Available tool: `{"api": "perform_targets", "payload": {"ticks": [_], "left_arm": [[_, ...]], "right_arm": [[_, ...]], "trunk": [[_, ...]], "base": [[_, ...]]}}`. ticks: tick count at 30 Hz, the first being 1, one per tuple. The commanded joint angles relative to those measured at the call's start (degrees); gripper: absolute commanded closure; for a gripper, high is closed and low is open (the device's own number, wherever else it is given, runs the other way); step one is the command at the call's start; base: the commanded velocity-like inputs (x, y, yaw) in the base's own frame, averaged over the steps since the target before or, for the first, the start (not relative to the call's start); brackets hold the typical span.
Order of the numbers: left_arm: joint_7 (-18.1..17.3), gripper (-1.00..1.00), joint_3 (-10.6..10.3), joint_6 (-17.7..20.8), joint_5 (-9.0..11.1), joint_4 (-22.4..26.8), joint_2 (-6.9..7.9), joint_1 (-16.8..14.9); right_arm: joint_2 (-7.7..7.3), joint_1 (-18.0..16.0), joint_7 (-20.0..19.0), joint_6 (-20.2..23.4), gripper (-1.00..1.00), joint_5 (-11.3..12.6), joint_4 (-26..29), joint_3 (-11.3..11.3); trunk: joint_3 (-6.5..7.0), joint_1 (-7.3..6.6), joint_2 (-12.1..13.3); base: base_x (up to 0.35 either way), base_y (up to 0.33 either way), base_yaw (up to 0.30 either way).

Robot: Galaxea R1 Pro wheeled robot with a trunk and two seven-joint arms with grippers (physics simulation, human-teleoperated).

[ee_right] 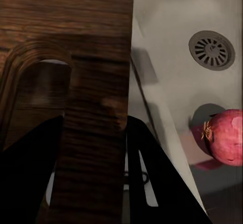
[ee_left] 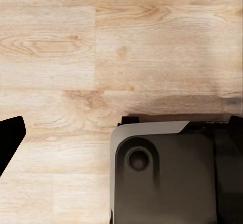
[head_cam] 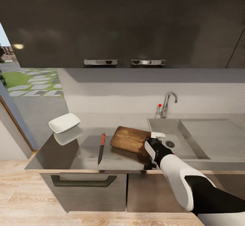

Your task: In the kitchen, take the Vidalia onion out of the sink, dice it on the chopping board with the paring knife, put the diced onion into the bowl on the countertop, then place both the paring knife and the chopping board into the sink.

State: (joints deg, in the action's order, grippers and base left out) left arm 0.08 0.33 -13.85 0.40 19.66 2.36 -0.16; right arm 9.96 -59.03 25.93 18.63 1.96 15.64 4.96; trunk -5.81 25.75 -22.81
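Right arm fills the lower right of the head view, its right gripper [head_cam: 152, 146] at the near right end of the chopping board [head_cam: 131, 140], which sits tilted, sink-side end lifted off the countertop [head_cam: 61, 151]. Paring knife [head_cam: 101, 148] lies just left of the board, not touching, blade toward the camera. Bowl [head_cam: 64, 122] is further left, well apart. Sink [head_cam: 163, 127] is at center right, tap behind it.

Left wrist view: wood floor [ee_left: 101, 57] and part of the robot base [ee_left: 167, 173] in the lower right. One dark fingertip shows at the left edge; can't tell the left gripper's state.

Right wrist view: fingers [ee_right: 25, 173] clamped on the board's end by the oval hole, board [ee_right: 91, 82] running up the frame. Vidalia onion [ee_right: 227, 136] sits in the basin at mid right, reddish skin, below the drain [ee_right: 212, 49].

Judgement: board is being repositioned while the onion is not yet out. Set the board flat and fully on the counter, clear of the knife, before letting go. Then reach into the basin and close around the onion's middle so it doesn't roll.
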Motion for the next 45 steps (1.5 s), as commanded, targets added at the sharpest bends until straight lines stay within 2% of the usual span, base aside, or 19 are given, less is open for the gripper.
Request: {"api": "perform_targets", "payload": {"ticks": [1,4,7,12,16,30,45], "left_arm": [[0.01,-1.0,0.03,-0.13,0.04,0.03,0.01,-0.02],[0.01,-1.0,0.03,-0.13,0.04,0.03,0.01,-0.02],[0.01,-1.0,0.03,-0.13,0.04,0.03,0.02,-0.02],[0.01,-1.0,0.03,-0.13,0.04,0.03,0.02,-0.02],[0.01,-1.0,0.03,-0.13,0.06,0.03,0.02,-0.02],[0.01,-1.0,0.03,-0.13,0.08,0.03,-0.07,-0.02],[0.01,-1.0,0.11,-0.13,0.13,-0.14,-0.06,-0.02]], "right_arm": [[0.04,-0.03,0.16,0.2,1.0,0.16,-0.02,0.24],[0.04,-0.03,-0.77,0.24,1.0,0.07,-0.23,0.16],[0.04,-0.03,-4.24,0.92,1.0,-0.02,-0.36,-0.75],[0.04,-0.03,-9.74,3.9,1.0,-0.03,-0.35,-6.5],[0.04,-0.03,-10.73,4.36,1.0,-0.03,-0.35,-8.13],[-0.2,-0.03,-11.14,4.95,1.0,-0.03,-0.35,-8.65],[-0.29,-0.03,-16.43,6.47,1.0,-0.03,-0.35,-8.65]], "trunk": [[-0.05,0.04,-0.11],[0.07,0.04,-0.11],[0.1,0.04,-0.11],[0.12,0.04,-0.11],[0.12,0.04,-0.11],[0.12,0.04,-0.11],[0.12,0.04,-0.11]], "base": [[0.0,-0.015,0.0],[0.0,-0.007,0.0],[0.0,-0.002,0.0],[0.0,0.0,0.0],[0.0,0.0,0.0],[0.047,-0.054,0.0],[0.054,-0.044,0.0]]}}
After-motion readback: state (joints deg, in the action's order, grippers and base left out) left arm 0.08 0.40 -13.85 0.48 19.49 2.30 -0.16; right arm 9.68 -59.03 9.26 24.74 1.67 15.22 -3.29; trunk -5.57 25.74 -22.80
